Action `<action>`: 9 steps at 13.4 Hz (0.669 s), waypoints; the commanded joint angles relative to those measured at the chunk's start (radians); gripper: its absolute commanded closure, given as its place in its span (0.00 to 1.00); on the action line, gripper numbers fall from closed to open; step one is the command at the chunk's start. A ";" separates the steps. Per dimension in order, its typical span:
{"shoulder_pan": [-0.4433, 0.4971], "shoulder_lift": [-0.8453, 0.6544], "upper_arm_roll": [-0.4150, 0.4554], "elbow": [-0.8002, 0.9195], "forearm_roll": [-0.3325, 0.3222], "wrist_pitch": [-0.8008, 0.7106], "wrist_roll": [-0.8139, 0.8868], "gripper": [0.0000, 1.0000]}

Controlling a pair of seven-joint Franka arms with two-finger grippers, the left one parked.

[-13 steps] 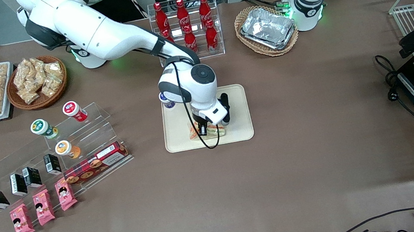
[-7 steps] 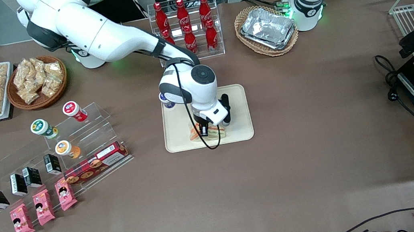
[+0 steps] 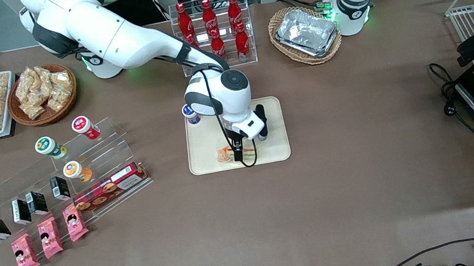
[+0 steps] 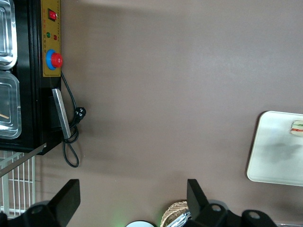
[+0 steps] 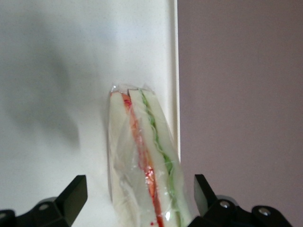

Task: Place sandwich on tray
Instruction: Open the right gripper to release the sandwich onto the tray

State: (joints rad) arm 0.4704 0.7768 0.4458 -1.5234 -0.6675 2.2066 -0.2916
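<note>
Half the sandwich (image 3: pixel 230 154) (on tray (image 3: pixel 272 149)) hides under open jaws.

Arm hides part of sandwich (image 3: pixel 228 154) in front view; gripper (image 5: pixel 138 203) fingers (image 5: pixel 73 195) cut off at frame edge.

The right arm reached from its base out over the middle of the table, wrist bent downward, and its end effector (image 3: pixel 237 150) hung with both fingers (image 5: pixel 71 196) spread wide apart, gripping nothing between them.
</note>
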 commanded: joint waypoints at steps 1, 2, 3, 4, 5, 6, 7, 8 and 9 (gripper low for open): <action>0.001 -0.001 0.005 0.009 -0.029 0.016 0.025 0.00; -0.006 -0.010 0.011 0.014 -0.027 0.012 0.020 0.00; -0.010 -0.030 0.014 0.015 -0.011 0.005 0.015 0.00; -0.012 -0.057 0.016 0.014 0.038 -0.001 0.011 0.00; -0.022 -0.088 0.014 0.014 0.092 -0.017 0.006 0.00; -0.042 -0.121 0.016 0.015 0.135 -0.049 -0.014 0.00; -0.061 -0.161 0.016 0.017 0.179 -0.076 -0.046 0.00; -0.087 -0.198 0.014 0.015 0.228 -0.102 -0.076 0.00; -0.116 -0.238 0.014 0.017 0.267 -0.135 -0.095 0.00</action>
State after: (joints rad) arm 0.4257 0.6480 0.4507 -1.4909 -0.5060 2.1502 -0.3225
